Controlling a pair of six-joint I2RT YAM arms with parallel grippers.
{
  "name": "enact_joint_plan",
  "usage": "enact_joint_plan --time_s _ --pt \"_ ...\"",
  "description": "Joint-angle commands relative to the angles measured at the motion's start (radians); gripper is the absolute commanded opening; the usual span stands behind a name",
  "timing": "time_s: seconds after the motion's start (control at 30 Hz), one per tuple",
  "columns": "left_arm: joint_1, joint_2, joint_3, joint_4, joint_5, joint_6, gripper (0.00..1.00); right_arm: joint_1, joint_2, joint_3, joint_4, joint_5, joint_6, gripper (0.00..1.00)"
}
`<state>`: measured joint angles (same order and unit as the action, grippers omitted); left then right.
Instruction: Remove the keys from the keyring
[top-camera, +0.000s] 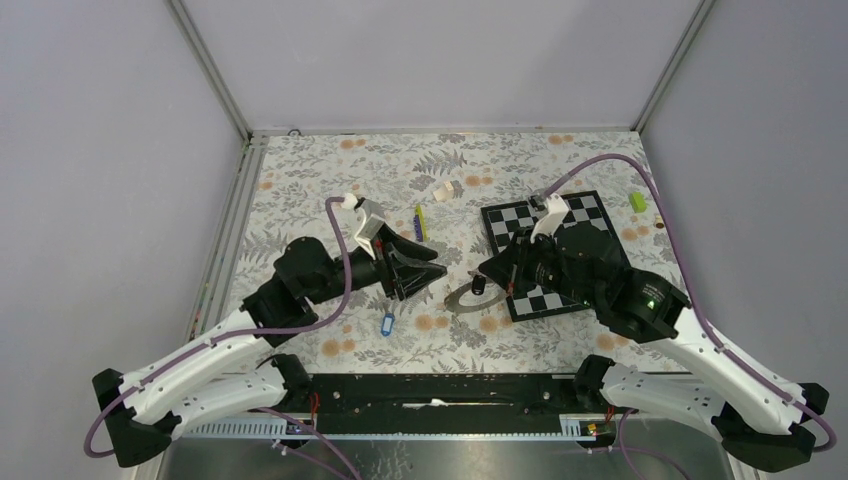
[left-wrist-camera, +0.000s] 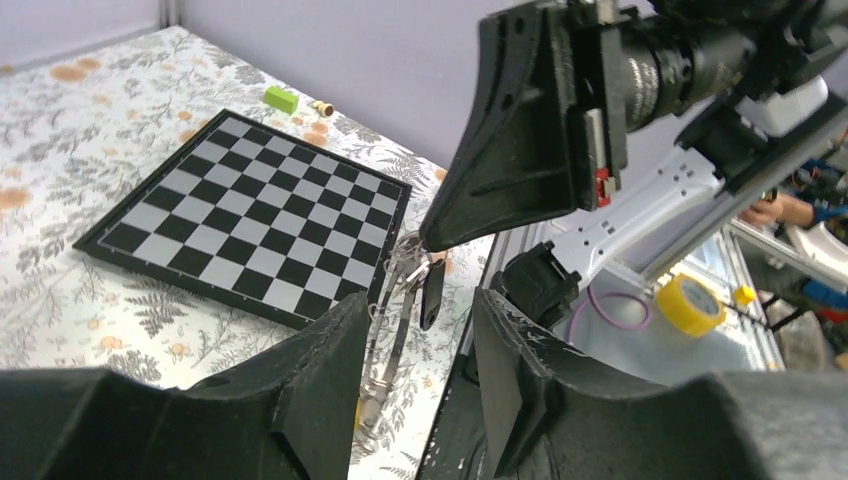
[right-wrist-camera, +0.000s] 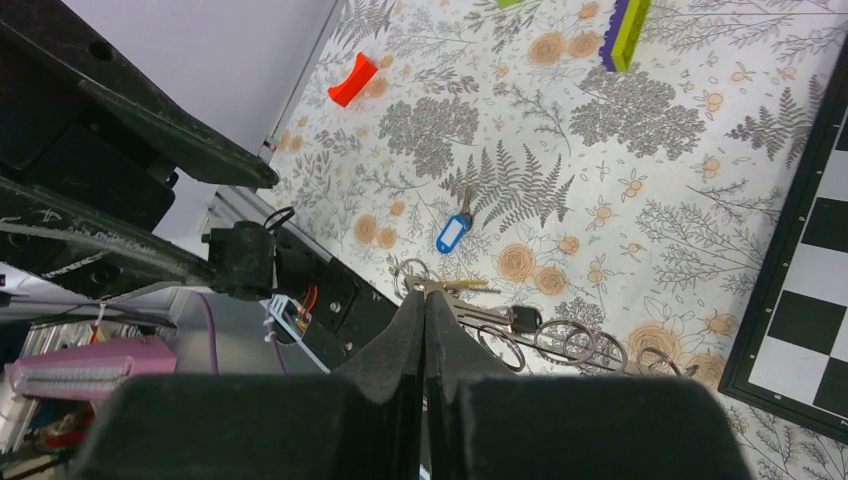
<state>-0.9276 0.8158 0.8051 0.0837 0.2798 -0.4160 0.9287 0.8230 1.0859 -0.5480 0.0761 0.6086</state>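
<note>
The keyring (top-camera: 462, 298) is a silver-grey hoop held tilted well above the floral table between the two grippers. My right gripper (top-camera: 487, 271) is shut on its rim; in the right wrist view (right-wrist-camera: 425, 293) the closed fingertips pinch the metal. A black key (top-camera: 479, 285) hangs from the hoop (right-wrist-camera: 600, 350), with several small rings and a yellow bit beside it. A blue key (top-camera: 387, 323) lies loose on the table (right-wrist-camera: 453, 234). My left gripper (top-camera: 436, 272) is open and empty; in the left wrist view (left-wrist-camera: 420, 300) the hoop (left-wrist-camera: 392, 335) stands edge-on ahead of its spread fingers.
A chessboard (top-camera: 590, 215) lies under the right arm. A lime-green block (top-camera: 637, 201) sits at the far right, a yellow-green stick (top-camera: 420, 222) behind the left gripper, a small white piece (top-camera: 446, 190) beyond it. A red piece (right-wrist-camera: 352, 80) lies near the left wall.
</note>
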Motion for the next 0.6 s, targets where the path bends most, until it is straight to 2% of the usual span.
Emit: enact_joint_plan --time_s 0.0,0.47,0.57 --pt "-0.011 -0.020 -0.015 0.129 0.118 0.134 0.48 0.005 0.008 0.058 0.045 -0.094 -0.049 0.00" --pt "-0.071 -0.009 -0.100 0.241 0.256 0.253 0.48 0.005 -0.008 0.038 0.103 -0.178 -0.065 0.00" --pt "-0.077 0.013 -0.094 0.242 0.280 0.259 0.43 0.005 -0.022 0.022 0.136 -0.220 -0.076 0.00"
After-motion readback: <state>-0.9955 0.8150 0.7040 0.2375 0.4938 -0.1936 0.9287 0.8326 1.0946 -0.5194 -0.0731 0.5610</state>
